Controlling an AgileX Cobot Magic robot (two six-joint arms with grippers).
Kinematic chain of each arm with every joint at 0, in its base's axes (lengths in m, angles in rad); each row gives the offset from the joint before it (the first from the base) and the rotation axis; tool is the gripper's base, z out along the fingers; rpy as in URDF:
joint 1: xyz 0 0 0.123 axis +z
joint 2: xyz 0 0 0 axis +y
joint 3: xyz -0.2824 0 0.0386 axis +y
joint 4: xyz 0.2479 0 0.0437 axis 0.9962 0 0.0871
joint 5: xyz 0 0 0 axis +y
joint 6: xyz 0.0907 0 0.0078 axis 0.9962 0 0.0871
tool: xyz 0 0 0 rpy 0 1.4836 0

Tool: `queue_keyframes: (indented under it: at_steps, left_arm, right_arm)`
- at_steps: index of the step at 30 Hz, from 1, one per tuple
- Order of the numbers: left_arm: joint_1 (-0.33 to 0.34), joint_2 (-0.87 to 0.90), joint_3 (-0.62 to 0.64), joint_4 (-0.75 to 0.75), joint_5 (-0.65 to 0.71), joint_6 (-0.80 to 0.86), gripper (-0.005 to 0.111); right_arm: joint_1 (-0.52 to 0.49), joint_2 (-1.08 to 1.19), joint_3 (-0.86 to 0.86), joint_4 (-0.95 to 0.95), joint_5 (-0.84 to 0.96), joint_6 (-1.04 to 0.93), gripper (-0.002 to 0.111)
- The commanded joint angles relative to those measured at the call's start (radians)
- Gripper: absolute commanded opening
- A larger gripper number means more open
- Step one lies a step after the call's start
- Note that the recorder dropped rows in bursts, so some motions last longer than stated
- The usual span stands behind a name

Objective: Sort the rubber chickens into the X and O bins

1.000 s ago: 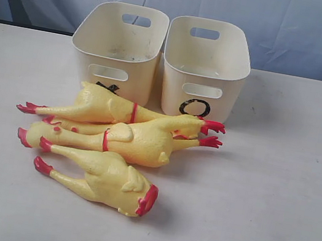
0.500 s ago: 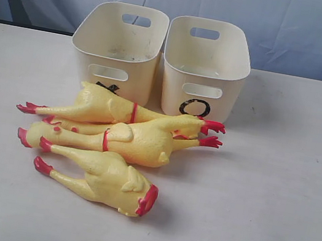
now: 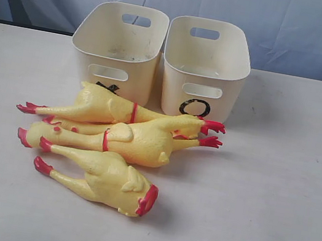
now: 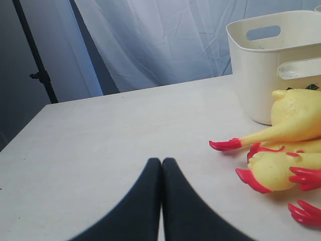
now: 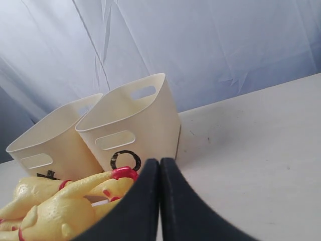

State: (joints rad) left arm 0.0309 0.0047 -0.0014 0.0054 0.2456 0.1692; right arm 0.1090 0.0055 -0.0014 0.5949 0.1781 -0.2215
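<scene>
Three large yellow rubber chickens lie in a pile in front of the bins: a back one [image 3: 104, 107] with a red collar, a middle one [image 3: 138, 141] with a red collar, and a front one [image 3: 107, 179] with its red comb toward the camera. A leg of the back one [image 3: 79, 125] is mostly hidden between them. The X bin [image 3: 119, 47] stands at the left, its mark half covered; the O bin [image 3: 207, 66] stands at the right. Neither gripper shows in the exterior view. My left gripper [image 4: 161, 161] is shut and empty, left of the chickens' red feet [image 4: 225, 145]. My right gripper [image 5: 159, 161] is shut and empty, right of the pile.
A blue-grey cloth backdrop [image 3: 260, 19] hangs behind the white table [image 3: 272, 196]. A dark stand pole [image 4: 35, 55] rises beyond the table's far left corner in the left wrist view. Both bins look empty inside.
</scene>
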Motion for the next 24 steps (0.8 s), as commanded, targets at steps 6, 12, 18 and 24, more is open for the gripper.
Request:
queue_keyframes:
  at_steps: [6, 12, 18, 24]
  left_arm:
    - [-0.006, -0.005, 0.001, 0.0, -0.015, -0.005, 0.0]
    - [-0.006, -0.005, 0.001, 0.003, -0.038, -0.005, 0.0]
    - [-0.006, -0.005, 0.001, -0.252, -0.281, -0.013, 0.0]
    - [-0.006, -0.005, 0.001, -0.591, -0.364, -0.013, 0.0]
  right_arm:
    - [0.003, -0.005, 0.001, 0.007, -0.009, -0.001, 0.0]
    - [0.003, -0.005, 0.001, 0.01, -0.009, -0.001, 0.0]
    - [0.003, -0.005, 0.001, 0.01, -0.009, -0.001, 0.0]
    - [0.003, -0.005, 0.001, 0.01, -0.009, -0.001, 0.0]
